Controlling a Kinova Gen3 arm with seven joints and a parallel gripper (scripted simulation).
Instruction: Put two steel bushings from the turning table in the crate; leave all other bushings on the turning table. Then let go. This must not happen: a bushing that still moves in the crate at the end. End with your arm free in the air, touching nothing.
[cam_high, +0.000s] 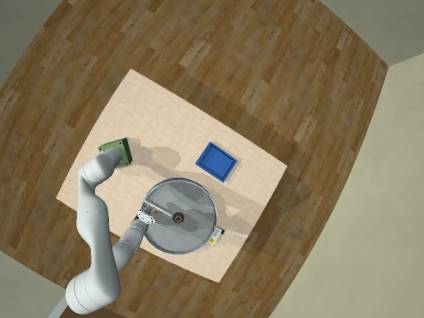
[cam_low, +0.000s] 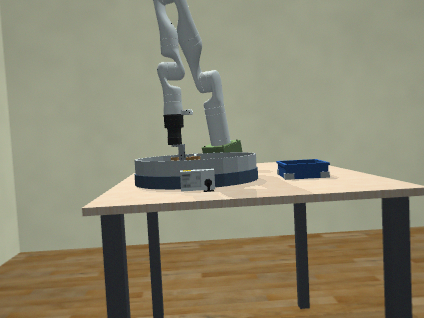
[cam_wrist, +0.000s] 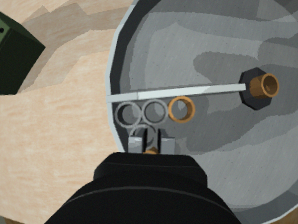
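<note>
The grey turning table stands at the table's near side; it also shows in the side view. In the wrist view two steel bushings and a brass bushing lie in a row against a white bar. Another brass bushing sits on the dark centre hub. My gripper hangs just above the table's rim side, close behind the steel bushings, with its fingers narrowly apart and the wall of a third steel bushing between them. A small orange bit shows between the fingers; I cannot tell what it is. The blue crate looks empty.
A green box stands at the table's left by the arm's base. A small white control box is fixed to the turning table's front. The crate stands apart, to the right of the turning table.
</note>
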